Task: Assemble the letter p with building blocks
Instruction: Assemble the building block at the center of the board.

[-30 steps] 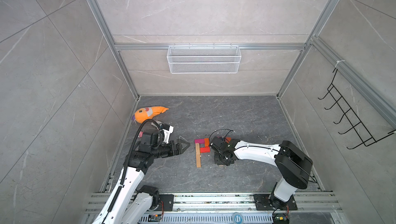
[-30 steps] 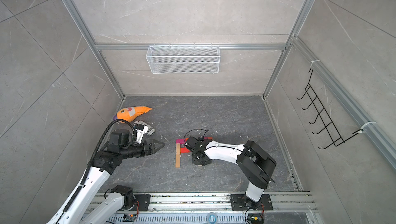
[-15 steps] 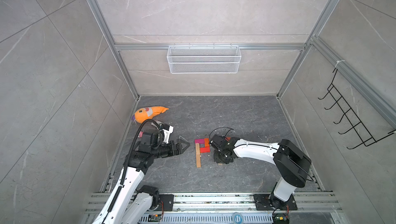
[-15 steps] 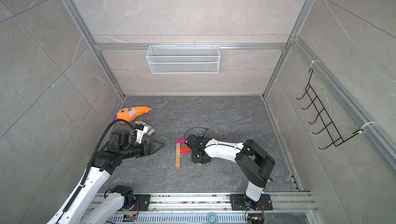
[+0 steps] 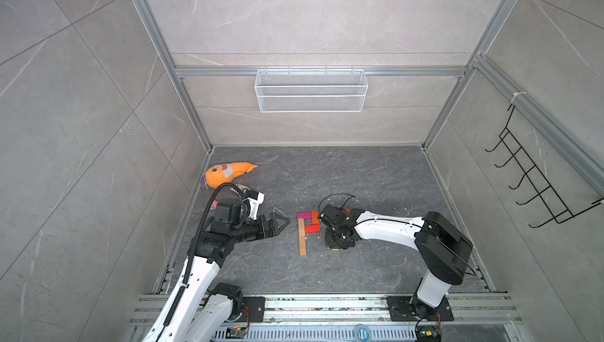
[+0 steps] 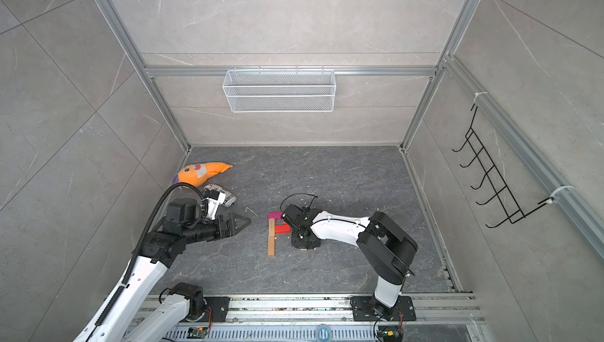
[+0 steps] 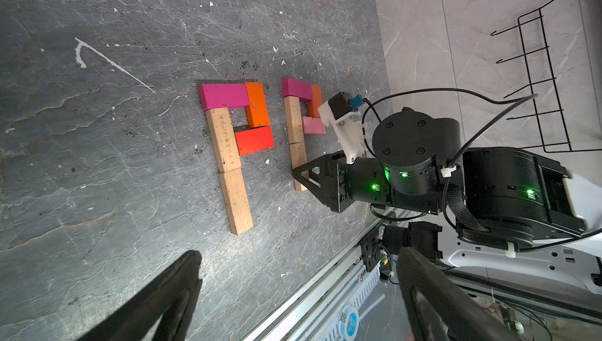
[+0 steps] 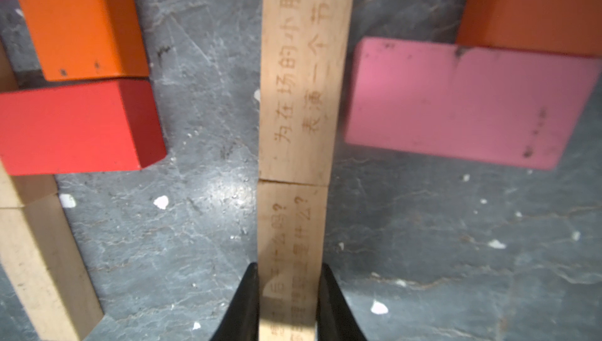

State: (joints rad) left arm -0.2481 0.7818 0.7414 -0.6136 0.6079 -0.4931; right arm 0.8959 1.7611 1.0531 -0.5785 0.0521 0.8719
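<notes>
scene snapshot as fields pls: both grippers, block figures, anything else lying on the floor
left gripper: open, empty, hovering beside the figures
right gripper: shut on lower tan stem brick
first P: magenta, orange and red loop; two tan stem bricks; not gripped
second P: magenta, orange and light pink loop; its stem includes the gripped brick
orange plush: apart from the blocks, near a side wall

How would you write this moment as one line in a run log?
left fingers: open, empty | right fingers: shut on tan block, stem end of pink-block P | red-block P: looks complete
</notes>
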